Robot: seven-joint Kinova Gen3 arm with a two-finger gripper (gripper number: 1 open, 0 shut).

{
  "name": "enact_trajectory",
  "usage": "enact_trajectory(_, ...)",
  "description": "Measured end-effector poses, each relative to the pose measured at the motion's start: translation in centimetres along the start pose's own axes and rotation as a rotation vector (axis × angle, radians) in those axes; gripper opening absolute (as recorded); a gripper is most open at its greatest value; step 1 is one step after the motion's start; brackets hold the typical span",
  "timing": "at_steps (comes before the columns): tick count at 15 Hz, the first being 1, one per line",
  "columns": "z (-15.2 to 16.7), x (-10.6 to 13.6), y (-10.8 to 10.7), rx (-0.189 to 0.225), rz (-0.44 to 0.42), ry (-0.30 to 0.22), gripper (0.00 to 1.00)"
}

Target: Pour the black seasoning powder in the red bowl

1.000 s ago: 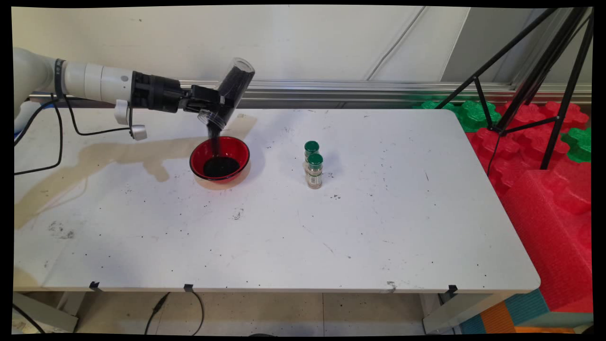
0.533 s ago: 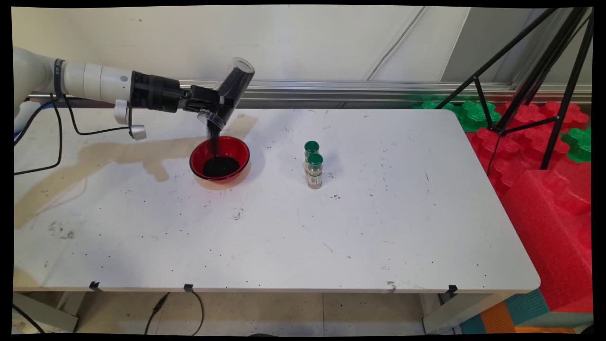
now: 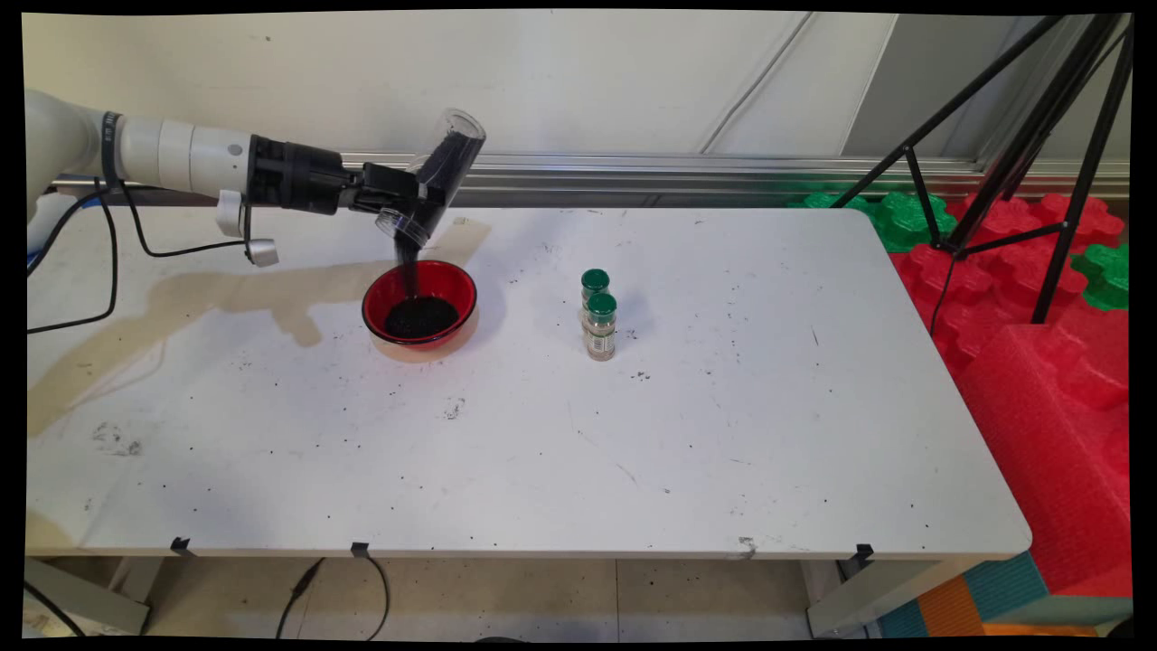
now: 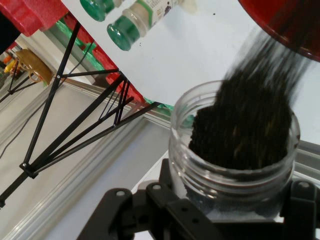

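I see the hand point(image 3: 409, 201) clamped on a clear jar point(image 3: 439, 174), tipped mouth-down above the red bowl point(image 3: 419, 305).

The jar's open mouth point(image 4: 235, 145) points down and to the left over the bowl, and dark grains point(image 3: 410, 262) fall from it in a thin stream onto the dark heap point(image 3: 421, 316) already lying in the bowl. More of the grains sit in the jar's raised end. In the hand view the grains crowd the jar's mouth and stream toward the bowl's red rim point(image 4: 290, 25). The bowl stands on the white worktop point(image 3: 560, 434), left of centre. Well to its right two small green-capped bottles point(image 3: 598, 316) stand upright, touching or just beside each other.
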Motion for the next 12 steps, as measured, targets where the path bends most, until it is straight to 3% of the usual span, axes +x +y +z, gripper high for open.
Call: enact_trajectory(12, -0.11, -0.03, 0.02, -0.005, -0.043, -0.005, 0.0)
